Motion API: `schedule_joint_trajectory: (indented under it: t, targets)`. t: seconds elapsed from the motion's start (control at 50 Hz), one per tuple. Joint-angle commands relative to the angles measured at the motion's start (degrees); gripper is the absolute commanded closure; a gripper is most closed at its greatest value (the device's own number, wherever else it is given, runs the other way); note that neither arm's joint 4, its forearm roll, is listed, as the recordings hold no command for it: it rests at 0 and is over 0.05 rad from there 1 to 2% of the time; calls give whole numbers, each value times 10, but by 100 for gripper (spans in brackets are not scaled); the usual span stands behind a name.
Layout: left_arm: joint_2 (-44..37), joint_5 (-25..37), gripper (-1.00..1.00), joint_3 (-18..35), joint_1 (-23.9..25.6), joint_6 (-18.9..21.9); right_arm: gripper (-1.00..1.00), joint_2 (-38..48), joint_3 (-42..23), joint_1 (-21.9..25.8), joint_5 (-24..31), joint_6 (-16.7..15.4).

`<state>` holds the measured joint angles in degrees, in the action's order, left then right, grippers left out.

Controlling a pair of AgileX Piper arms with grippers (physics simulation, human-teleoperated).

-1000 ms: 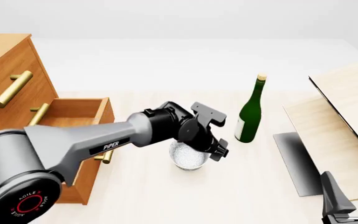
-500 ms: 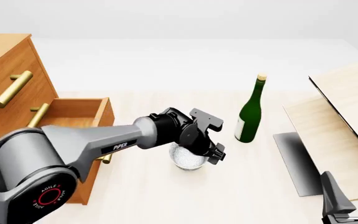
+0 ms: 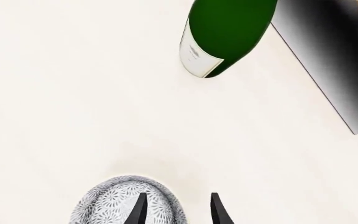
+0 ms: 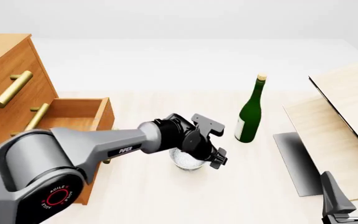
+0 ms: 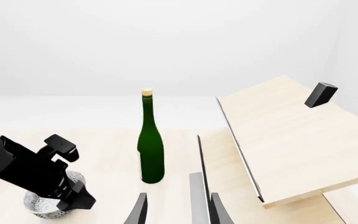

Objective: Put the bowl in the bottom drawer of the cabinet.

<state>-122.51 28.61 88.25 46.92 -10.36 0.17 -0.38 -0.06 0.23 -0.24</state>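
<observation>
The small speckled bowl [image 4: 185, 162] stands on the table in front of the cabinet [image 4: 5, 60]. My left gripper [image 4: 196, 158] reaches down onto it. In the left wrist view the left gripper [image 3: 177, 211] is open and straddles the rim, one finger inside the bowl [image 3: 113, 203] and one outside, with a gap left beside the rim. The bottom drawer [image 4: 79, 108] is pulled out, left of the bowl. My right gripper [image 4: 351, 193] hangs open and holds nothing at the near right, and the bowl [image 5: 37, 205] shows in its view too.
A green wine bottle [image 4: 249, 116] stands right of the bowl and a little farther back. Pale wooden boards [image 4: 347, 107] lean at the right over a dark grey panel [image 4: 294, 158]. The two upper drawers are closed.
My left gripper has sunk lower onto the bowl and the left arm has swung slightly. The bowl, the bottle and the right arm have not moved.
</observation>
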Motion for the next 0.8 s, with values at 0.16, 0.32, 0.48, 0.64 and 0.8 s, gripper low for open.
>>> schedule_joint_trajectory:
  t: [0.16,0.32,0.48,0.64,0.8]
  targets:
    - [-5,-15,-100,-9,3,-13,-100,0,0,0,0,0]
    - [-6,-24,-100,-20,7,-24,-100,0,0,0,0,0]
    - [-9,-29,-100,-25,8,-29,-100,0,0,0,0,0]
    - [-7,-34,-100,-30,11,-33,-100,0,0,0,0,0]
    - [-9,-36,-100,-28,5,-28,-100,0,0,0,0,0]
